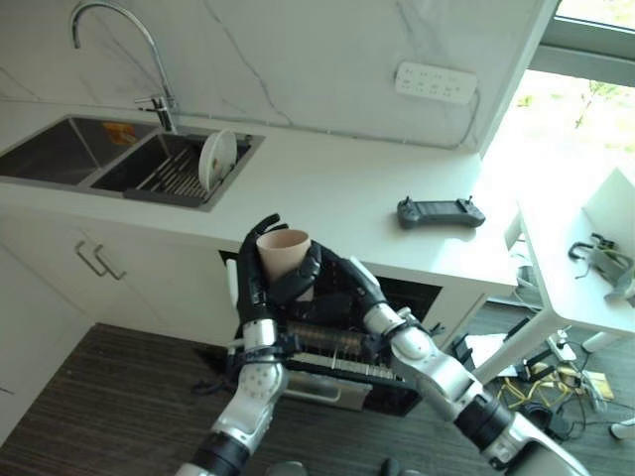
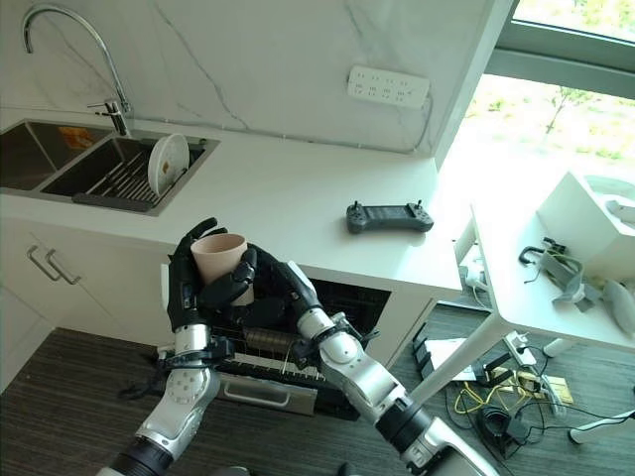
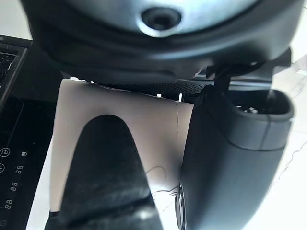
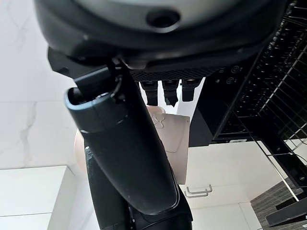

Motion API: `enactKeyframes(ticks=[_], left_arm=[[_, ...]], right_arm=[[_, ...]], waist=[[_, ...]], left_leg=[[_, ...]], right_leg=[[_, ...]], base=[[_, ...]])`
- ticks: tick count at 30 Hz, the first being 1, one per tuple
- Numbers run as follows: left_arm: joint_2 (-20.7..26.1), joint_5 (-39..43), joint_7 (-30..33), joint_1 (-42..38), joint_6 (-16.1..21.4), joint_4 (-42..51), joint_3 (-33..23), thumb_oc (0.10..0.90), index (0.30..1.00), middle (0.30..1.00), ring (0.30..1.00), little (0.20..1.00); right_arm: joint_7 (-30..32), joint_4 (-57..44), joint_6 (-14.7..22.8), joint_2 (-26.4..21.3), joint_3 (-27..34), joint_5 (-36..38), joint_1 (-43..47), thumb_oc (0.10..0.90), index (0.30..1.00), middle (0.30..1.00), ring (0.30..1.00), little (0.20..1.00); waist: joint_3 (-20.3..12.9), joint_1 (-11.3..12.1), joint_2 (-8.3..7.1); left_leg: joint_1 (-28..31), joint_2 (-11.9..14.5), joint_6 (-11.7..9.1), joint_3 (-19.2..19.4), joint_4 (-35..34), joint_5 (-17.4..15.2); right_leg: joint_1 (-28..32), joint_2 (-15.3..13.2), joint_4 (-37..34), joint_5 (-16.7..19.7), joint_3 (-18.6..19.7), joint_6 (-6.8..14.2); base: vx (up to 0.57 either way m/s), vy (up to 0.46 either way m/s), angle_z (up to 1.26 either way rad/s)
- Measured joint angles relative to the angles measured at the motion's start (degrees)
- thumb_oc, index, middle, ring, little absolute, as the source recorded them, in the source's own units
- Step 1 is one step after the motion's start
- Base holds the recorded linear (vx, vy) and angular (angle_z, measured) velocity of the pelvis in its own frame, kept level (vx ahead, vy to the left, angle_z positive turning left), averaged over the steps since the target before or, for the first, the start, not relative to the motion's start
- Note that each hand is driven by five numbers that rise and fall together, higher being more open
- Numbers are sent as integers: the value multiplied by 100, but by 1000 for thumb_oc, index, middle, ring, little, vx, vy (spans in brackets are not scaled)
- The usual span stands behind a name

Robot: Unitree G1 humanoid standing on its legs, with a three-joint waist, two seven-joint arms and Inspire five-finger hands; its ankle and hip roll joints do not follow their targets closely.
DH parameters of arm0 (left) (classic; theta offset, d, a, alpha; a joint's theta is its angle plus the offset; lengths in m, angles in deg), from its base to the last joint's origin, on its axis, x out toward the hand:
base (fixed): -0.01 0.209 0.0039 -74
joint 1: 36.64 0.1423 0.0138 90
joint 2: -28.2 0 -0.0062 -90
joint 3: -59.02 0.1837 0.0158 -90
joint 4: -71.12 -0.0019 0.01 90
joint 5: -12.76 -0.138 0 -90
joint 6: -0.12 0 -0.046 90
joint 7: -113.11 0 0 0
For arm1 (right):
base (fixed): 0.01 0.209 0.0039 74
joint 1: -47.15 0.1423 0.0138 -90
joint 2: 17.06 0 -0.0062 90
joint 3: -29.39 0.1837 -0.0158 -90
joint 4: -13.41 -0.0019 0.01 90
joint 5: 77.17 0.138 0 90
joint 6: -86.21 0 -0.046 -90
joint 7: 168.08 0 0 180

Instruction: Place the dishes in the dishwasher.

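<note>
— Above the pulled-out dishwasher rack (image 1: 332,349), what are your hands doing?

— Your left hand (image 1: 255,276) is raised upright with its fingers curled round a beige cup (image 1: 283,256), mouth up. Your right hand (image 1: 316,273) reaches across from the right and its fingers are still open beside the cup's lower side, so only your left hand grasps it.

— How much room is there for you?

— The cup sits just in front of the white counter (image 1: 337,193) edge, over the open dishwasher. A white plate (image 1: 216,159) stands on edge in the sink (image 1: 149,164), well apart. A black controller (image 1: 440,212) lies on the counter to the right.

— Any writing you can read?

— None legible.
</note>
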Motion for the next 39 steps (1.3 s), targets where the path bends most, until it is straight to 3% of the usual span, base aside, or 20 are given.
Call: enactKeyframes(ticks=[12, 21, 36, 37, 38, 39], left_arm=[[-23, 1, 31, -6, 2, -44, 76, 400, 300, 300, 300, 300], [-72, -2, 508, -35, 1, -22, 224, 400, 300, 300, 300, 300], [-177, 218, 838, -275, -138, 47, 342, 400, 300, 300, 300, 300], [-179, 218, 874, -294, -146, 57, 344, 400, 300, 300, 300, 300], [-175, 217, 882, -301, -151, 74, 343, 400, 300, 300, 300, 300], [-175, 217, 899, -315, -153, 76, 342, 400, 300, 300, 300, 300]], right_arm=[[105, 17, 3, 3, -14, -40, 0, 800, 900, 900, 900, 900], [452, 69, 23, 266, -77, -106, 5, 800, 900, 900, 900, 900], [883, 291, 302, 389, -229, -106, 182, 800, 900, 900, 900, 900], [889, 291, 309, 389, -230, -106, 194, 673, 709, 709, 709, 709], [893, 291, 320, 388, -230, -106, 203, 482, 422, 422, 422, 422], [892, 292, 321, 389, -231, -122, 208, 400, 300, 300, 300, 300]], waist=[[0, 57, -44], [50, 158, -135], [383, 131, -193], [383, 128, -193], [383, 129, -193], [383, 130, -193]], left_leg=[[-64, -11, 4, -66, 57, -24], [-136, -14, 16, -102, 131, -48], [-166, -9, 18, -134, 160, -49], [-165, -9, 18, -135, 160, -49], [-165, -9, 18, -135, 159, -49], [-164, -10, 18, -135, 161, -49]], right_leg=[[10, -14, -10, 7, -52, 13], [20, -18, -6, 6, -94, 16], [33, -28, -1, 8, -134, 17], [34, -28, 1, 8, -134, 17], [34, -27, 1, 8, -134, 17], [34, -27, 1, 8, -134, 17]], base=[[4, -1, 1], [3, 1, 2], [-1, 0, 1], [0, 0, 0], [0, 0, 0], [0, 0, 0]])
